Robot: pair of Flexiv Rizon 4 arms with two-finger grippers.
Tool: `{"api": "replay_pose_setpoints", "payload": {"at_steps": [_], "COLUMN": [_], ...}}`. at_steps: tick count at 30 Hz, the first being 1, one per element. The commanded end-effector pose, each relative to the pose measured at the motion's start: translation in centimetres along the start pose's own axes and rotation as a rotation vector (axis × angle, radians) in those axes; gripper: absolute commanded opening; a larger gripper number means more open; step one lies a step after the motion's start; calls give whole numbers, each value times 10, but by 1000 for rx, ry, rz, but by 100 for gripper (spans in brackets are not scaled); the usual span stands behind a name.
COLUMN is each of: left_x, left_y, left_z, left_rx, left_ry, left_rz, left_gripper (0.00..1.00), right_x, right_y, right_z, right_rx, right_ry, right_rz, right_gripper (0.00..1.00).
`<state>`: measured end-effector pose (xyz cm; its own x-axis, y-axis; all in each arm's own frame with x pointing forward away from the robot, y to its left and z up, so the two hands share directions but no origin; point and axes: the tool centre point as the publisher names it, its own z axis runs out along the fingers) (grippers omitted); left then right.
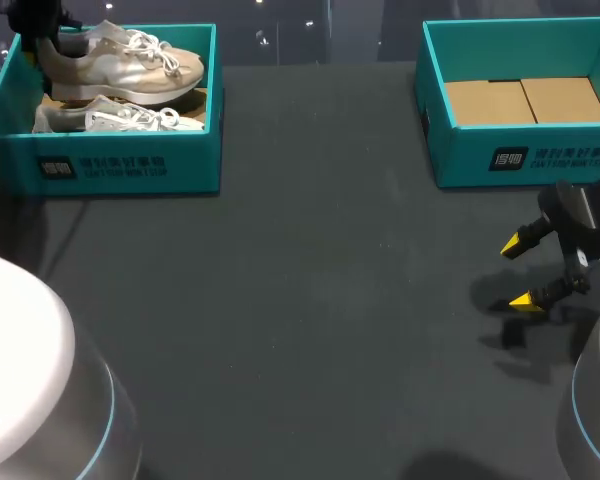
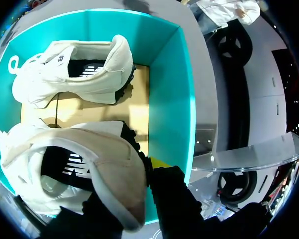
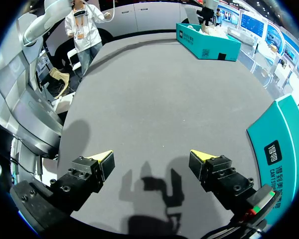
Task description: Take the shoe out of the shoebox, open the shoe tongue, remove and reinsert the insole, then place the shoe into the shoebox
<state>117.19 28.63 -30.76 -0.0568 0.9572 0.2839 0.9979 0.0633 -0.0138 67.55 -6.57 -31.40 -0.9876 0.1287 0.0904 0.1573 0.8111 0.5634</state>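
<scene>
A teal shoebox [image 1: 120, 165] stands at the table's far left with three pale sneakers, one beige and two white. The upper sneaker [image 1: 130, 62] is raised over the box, toe pointing right. My left gripper [image 1: 50, 45] is shut on its heel. In the left wrist view the heel collar of this sneaker [image 2: 65, 164] sits between the fingers of the left gripper [image 2: 132, 194]; one yellow tip shows outside the heel. The two white sneakers lie on the cardboard floor of the shoebox [image 2: 169, 89]. My right gripper [image 1: 525, 272] hangs open over bare table at the right, nothing between its fingers [image 3: 104, 158].
A second teal box [image 1: 520, 155] stands at the far right, holding only cardboard; its wall [image 3: 284, 144] is close beside the right gripper [image 3: 152, 159]. Dark grey table lies between the two boxes.
</scene>
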Motion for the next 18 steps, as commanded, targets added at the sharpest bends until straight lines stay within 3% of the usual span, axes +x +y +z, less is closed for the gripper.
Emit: {"api": "replay_pose_setpoints", "payload": {"at_steps": [1,18], "left_x": [-4,-17], "left_y": [4,6], "left_z": [8,34], "left_rx": [-4,-3], "left_ry": [1,4], "left_rz": [2,26], "left_gripper": [0,0], "right_x": [1,1], "right_y": [0,0], "right_z": [0,0], "right_rx": [1,1], "right_ry": [-1,-1], "right_rz": [0,0], "right_gripper": [100,100]}}
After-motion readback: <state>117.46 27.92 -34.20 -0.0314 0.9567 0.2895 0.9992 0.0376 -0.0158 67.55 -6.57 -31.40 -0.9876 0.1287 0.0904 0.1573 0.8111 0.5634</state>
